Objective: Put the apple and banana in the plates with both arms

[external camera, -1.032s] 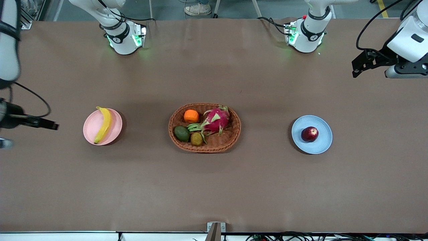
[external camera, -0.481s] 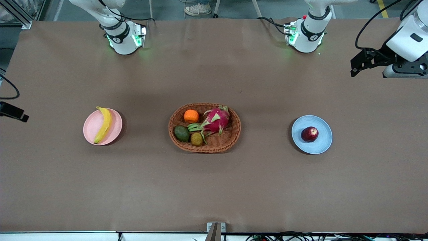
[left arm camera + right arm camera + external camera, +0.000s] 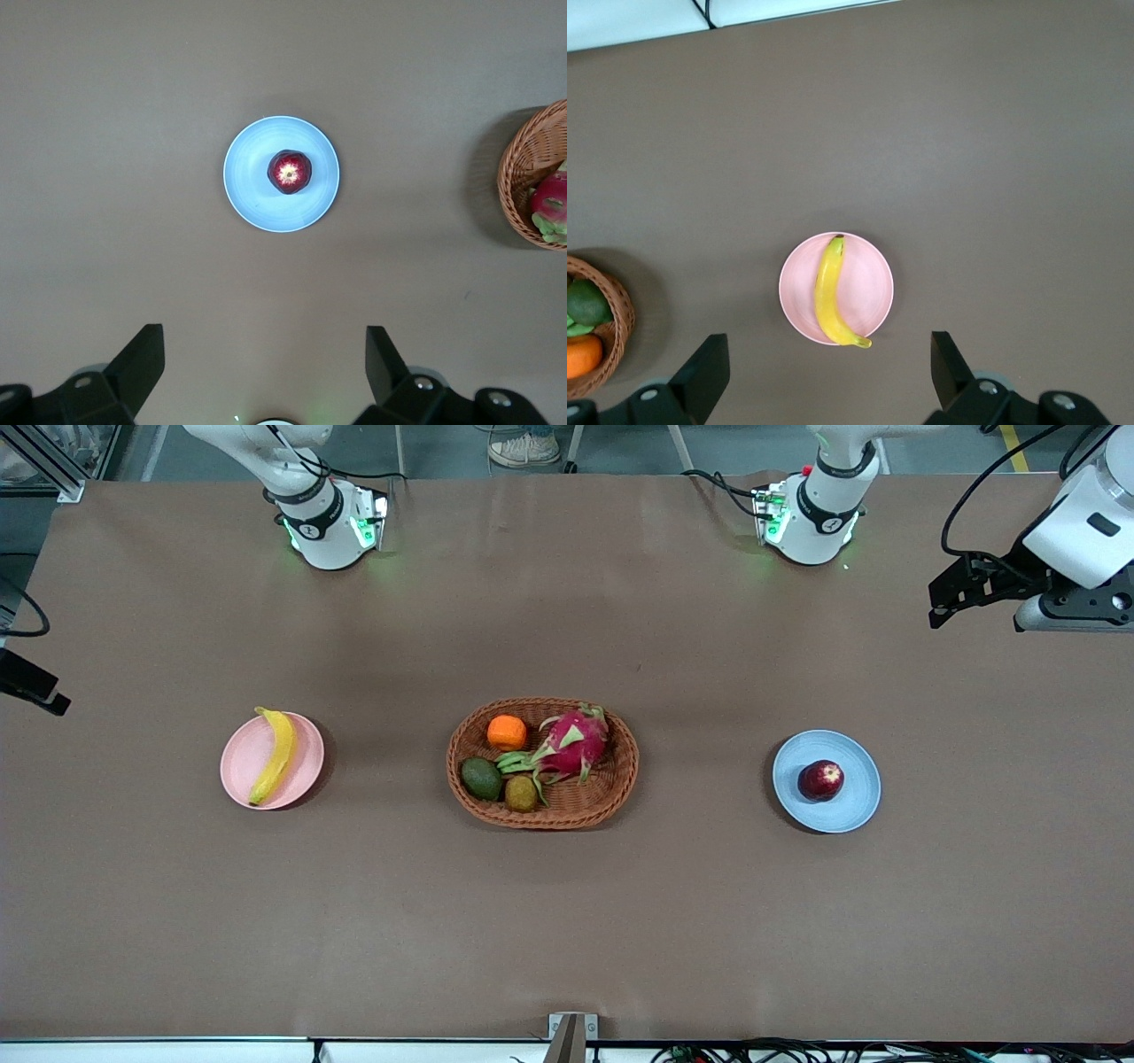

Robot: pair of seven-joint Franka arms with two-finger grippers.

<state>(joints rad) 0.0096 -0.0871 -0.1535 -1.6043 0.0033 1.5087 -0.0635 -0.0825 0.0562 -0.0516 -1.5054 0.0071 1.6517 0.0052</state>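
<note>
Looking down from the front camera, I see the banana (image 3: 274,755) lying across the pink plate (image 3: 306,775) toward the right arm's end of the table, its upper tip reaching just past the rim. The apple (image 3: 820,780) sits in the blue plate (image 3: 850,802) toward the left arm's end. Between the two plates stands the wicker basket (image 3: 620,784), holding an orange (image 3: 507,732), a dragon fruit (image 3: 574,744), an avocado (image 3: 482,779) and a small brownish fruit I cannot identify.

My left gripper (image 3: 952,593) hangs in the air over the table's edge at its own end; its arm is cut off by the picture's border. From its wrist camera I see both fingers (image 3: 133,367) spread wide with nothing between them, the apple and blue plate far below. Part of the basket shows at that picture's edge.

Of my right gripper (image 3: 35,691) the front camera catches only a dark sliver at the frame's edge. Its wrist camera shows the fingers (image 3: 704,372) wide apart and empty, high above the banana on its plate. The fingers' tips and the linkages behind them show in either wrist picture.
</note>
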